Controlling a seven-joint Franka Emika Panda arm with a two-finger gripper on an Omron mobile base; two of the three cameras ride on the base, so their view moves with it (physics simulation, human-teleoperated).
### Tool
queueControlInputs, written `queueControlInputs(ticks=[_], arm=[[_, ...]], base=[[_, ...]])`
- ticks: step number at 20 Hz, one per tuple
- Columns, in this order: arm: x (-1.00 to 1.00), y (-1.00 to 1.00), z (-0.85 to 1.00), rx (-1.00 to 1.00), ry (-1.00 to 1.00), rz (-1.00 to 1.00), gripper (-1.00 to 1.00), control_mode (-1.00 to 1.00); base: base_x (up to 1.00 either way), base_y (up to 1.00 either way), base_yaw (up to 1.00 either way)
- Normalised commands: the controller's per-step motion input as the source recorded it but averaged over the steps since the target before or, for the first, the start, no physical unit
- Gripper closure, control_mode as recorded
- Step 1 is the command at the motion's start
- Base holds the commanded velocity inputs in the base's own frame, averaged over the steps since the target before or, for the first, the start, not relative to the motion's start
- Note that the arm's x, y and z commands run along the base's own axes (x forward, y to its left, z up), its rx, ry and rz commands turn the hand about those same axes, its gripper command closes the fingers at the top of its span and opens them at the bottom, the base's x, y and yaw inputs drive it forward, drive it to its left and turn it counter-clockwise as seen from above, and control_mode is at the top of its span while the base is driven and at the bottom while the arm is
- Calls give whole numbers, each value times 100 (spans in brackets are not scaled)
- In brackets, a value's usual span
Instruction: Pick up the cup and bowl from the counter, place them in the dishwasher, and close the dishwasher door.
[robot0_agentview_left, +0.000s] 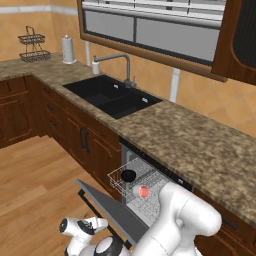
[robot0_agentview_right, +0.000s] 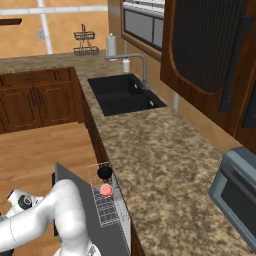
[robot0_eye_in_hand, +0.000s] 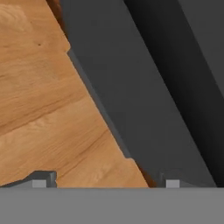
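The robot's white arm hides the lower dishwasher door (robot0_agentview_left: 112, 207) and part of the rack (robot0_agentview_left: 131, 186)

Cup (robot0_agentview_left: 144, 192) and bowl (robot0_agentview_left: 128, 175) sit in dishwasher (robot0_agentview_left: 145, 187) rack

Two base views, behind the arm at left and right, looking forward and down, sharing the brown-speckled granite counter (robot0_agentview_left: 200, 145) and white wire rack (robot0_agentview_right: 105, 197). Hand view close against the flat grey dishwasher door (robot0_eye_in_hand: 131, 87).

No text, label, brand, number or sign can be read anywhere in these views.
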Motion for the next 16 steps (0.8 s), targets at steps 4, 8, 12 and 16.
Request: queueControlInputs(ticks=[4,8,12,16], arm=[[32,-100,-28,-17,15,2,-100,-100],[38,-92,-30,-3,17,0,-100,-100],[37,-100,-34,0,8,2,-100,-100],[58,-100,-42,0,5,1,-100,-100]], base=[[0,0,0],[0,0,0],[0,0,0],[0,0,0]])
